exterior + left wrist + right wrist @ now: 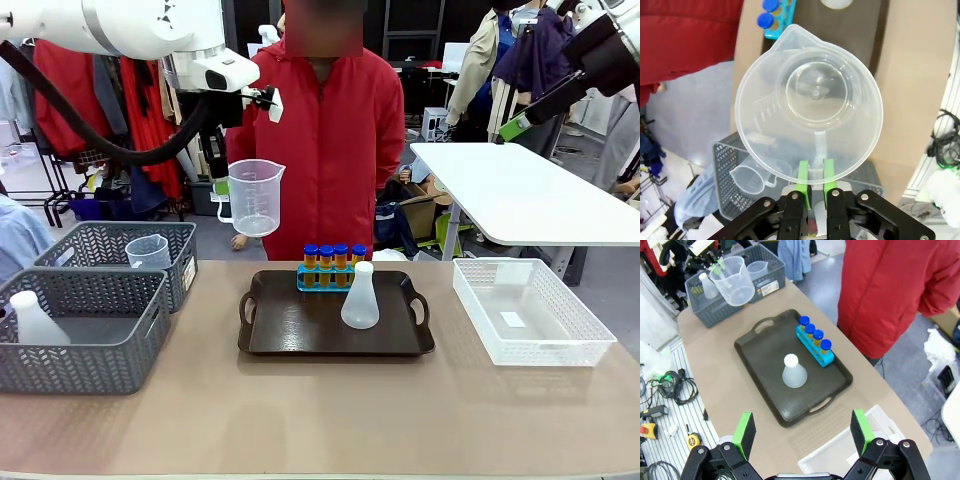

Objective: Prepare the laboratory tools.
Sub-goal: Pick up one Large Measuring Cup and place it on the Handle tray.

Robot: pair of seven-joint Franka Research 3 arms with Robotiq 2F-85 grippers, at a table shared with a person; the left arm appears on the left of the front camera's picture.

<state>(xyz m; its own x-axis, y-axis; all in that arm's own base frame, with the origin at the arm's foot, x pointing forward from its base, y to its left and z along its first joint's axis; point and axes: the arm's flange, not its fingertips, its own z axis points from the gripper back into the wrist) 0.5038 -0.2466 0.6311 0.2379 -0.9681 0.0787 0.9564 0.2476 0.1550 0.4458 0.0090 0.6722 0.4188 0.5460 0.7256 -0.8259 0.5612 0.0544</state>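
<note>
A clear handled measuring beaker [255, 197] hangs in the air above the table, left of centre, beside the tray. My left gripper [815, 181] is shut on its handle. From the left wrist I look down into the beaker [810, 105]. On the dark tray [300, 330] a blue rack [330, 280] holds several yellow-orange tubes with blue caps [326, 255]. The translucent white conical flask [360, 297] stands just in front of the rack. My right gripper [803, 432] is open, high over the table's right end, looking down on the tray [765, 360].
Two grey mesh baskets [95, 345] stand at the left. One holds another beaker [148, 250], the other a flask [35, 320]. A white lattice bin [530, 312] sits at the right. A person in a red jacket [330, 130] stands behind the tray.
</note>
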